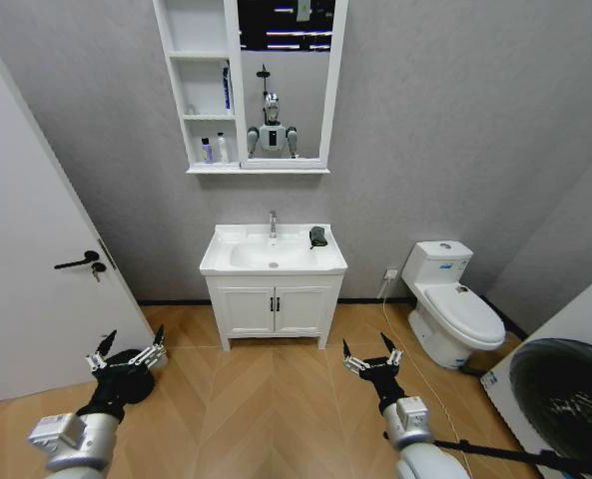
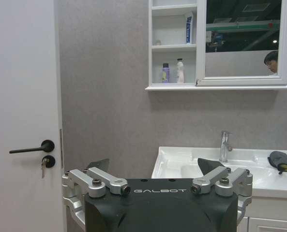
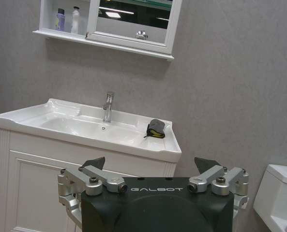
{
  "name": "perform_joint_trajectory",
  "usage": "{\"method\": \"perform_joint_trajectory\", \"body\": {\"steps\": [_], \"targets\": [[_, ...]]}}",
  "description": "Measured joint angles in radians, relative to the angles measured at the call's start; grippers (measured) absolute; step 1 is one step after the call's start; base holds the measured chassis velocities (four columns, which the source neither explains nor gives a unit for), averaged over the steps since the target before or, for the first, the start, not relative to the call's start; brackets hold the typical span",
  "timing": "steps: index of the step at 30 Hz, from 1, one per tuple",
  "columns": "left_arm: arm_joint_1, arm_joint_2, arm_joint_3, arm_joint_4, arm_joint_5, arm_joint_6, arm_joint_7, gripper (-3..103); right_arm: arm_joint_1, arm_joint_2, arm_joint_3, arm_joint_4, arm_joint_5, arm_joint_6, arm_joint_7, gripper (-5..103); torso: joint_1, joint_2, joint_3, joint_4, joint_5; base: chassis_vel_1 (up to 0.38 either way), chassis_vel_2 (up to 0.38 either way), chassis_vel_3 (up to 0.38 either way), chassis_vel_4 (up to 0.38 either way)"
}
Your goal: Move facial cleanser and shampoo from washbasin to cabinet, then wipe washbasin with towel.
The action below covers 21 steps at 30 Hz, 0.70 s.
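The facial cleanser (image 1: 207, 151) (image 2: 165, 73) (image 3: 60, 20), a small purple bottle, stands in the lowest niche of the white cabinet (image 1: 198, 95) (image 2: 172, 34). Beside it stands the white shampoo (image 1: 222, 148) (image 2: 180, 71) (image 3: 76, 20). A dark towel (image 1: 318, 237) (image 2: 281, 161) (image 3: 156, 128) lies crumpled on the right rear ledge of the washbasin (image 1: 221, 261) (image 2: 170, 159) (image 3: 32, 118). My left gripper (image 1: 129, 351) (image 2: 153, 166) and right gripper (image 1: 371, 351) (image 3: 150, 164) are both open and hold nothing. They are held level, higher than the basin top, well short of the basin.
A chrome faucet (image 1: 273, 223) rises at the basin's back. A low two-door cupboard (image 1: 273, 309) carries the basin. A door (image 1: 36, 269) stands on the left, a toilet (image 1: 453, 304) on the right and a washing machine (image 1: 565, 389) at the near right. A tube (image 1: 226, 88) stands in the middle niche.
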State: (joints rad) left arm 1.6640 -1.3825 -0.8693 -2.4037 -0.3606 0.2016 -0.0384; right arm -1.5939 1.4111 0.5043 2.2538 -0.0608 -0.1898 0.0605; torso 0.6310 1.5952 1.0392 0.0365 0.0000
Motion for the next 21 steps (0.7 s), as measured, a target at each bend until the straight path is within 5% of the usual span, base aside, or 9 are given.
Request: {"method": "perform_joint_trajectory", "body": {"steps": [21], "targets": [[0.0, 0.0, 0.0, 0.0, 0.0, 0.0, 0.0, 100, 0.0, 0.0, 0.0, 0.0, 0.0, 0.0, 0.0, 100, 0.0, 0.0, 0.0, 0.0, 0.0, 0.0, 0.0, 0.0, 0.0]]}}
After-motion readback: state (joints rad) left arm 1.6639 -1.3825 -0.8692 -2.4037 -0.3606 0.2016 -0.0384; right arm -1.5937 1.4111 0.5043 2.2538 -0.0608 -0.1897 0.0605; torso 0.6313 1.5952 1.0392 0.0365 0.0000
